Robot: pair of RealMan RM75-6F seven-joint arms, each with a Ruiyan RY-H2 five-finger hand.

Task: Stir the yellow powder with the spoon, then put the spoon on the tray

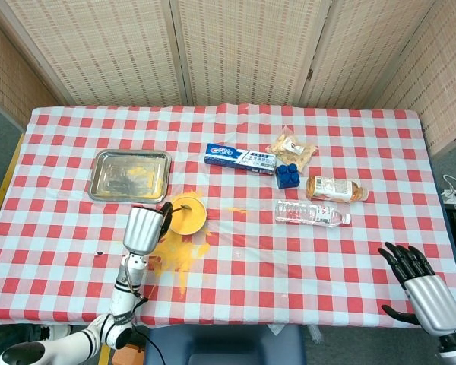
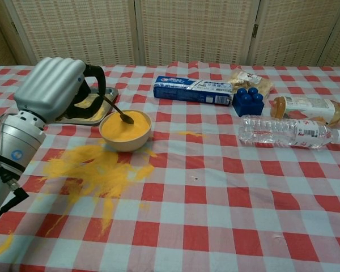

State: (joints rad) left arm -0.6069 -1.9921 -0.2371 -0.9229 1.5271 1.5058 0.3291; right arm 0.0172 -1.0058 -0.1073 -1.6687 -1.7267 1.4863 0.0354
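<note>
While gripping the spoon (image 2: 114, 110) by its handle, the left hand (image 2: 54, 88) sits just left of the bowl (image 2: 125, 130), fingers curled round the handle. Spoon slants down to the right from the hand, tip touching the yellow powder (image 2: 124, 126) in the bowl. Tray (image 1: 130, 175) lies just behind the hand, with some powder on it. Spilled powder (image 2: 93, 170) spreads on the cloth in front of and below the hand, beside the bowl. Right hand (image 1: 424, 287) is at the table's near right edge, well apart from everything, fingers spread, holding nothing. Further right of the left hand: toothpaste box (image 2: 193, 90), blue block (image 2: 249, 101), snack bag (image 2: 250, 81), clear bottle (image 2: 289, 131), tea bottle (image 2: 309, 108), both bottles lying on their sides.
</note>
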